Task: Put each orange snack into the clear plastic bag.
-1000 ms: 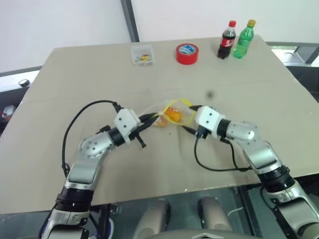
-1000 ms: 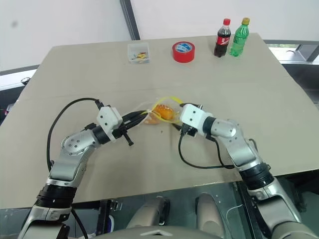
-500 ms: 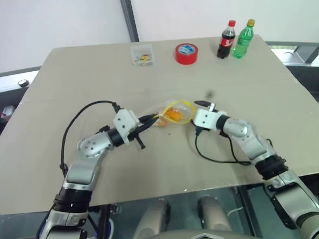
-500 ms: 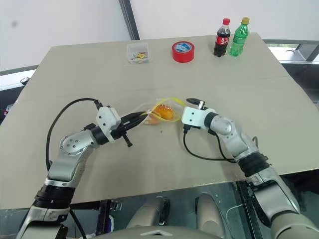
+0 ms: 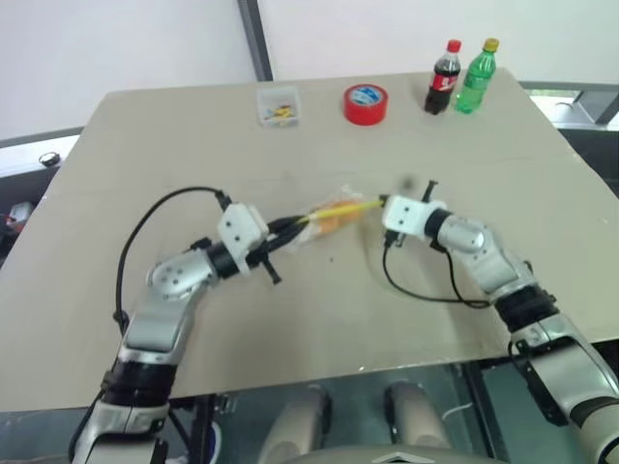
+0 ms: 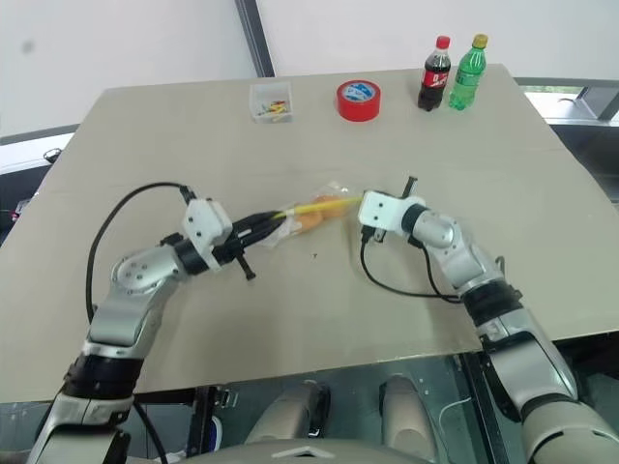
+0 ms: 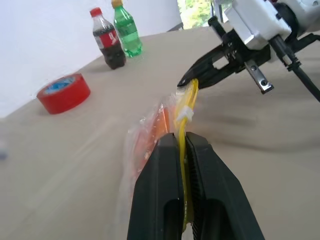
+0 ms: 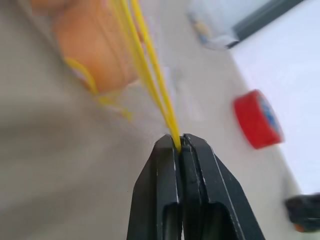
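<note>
The clear plastic bag (image 5: pixel 329 215) hangs stretched between my two grippers, just above the tan table (image 5: pixel 193 145). Its yellow closure strip (image 7: pixel 186 102) is pulled into a straight line. My left gripper (image 5: pixel 306 222) is shut on the strip's left end, and in the left wrist view its fingers (image 7: pixel 165 165) pinch the yellow band. My right gripper (image 5: pixel 381 203) is shut on the strip's right end, and the right wrist view shows its fingertips (image 8: pixel 167 150) clamped on the band. Inside the bag an orange snack (image 8: pixel 95 45) shows below the strip, with more orange behind it.
At the table's far edge stand a red tape roll (image 5: pixel 365 102), a cola bottle (image 5: pixel 442 75) and a green bottle (image 5: pixel 478 73). A small clear box (image 5: pixel 278 105) with yellow bits sits left of the tape. Black cables loop off both wrists.
My right gripper went from open to shut on the bag's yellow strip and moved away. The bag's open mouth has been drawn flat and taut. My left hand rose slightly.
</note>
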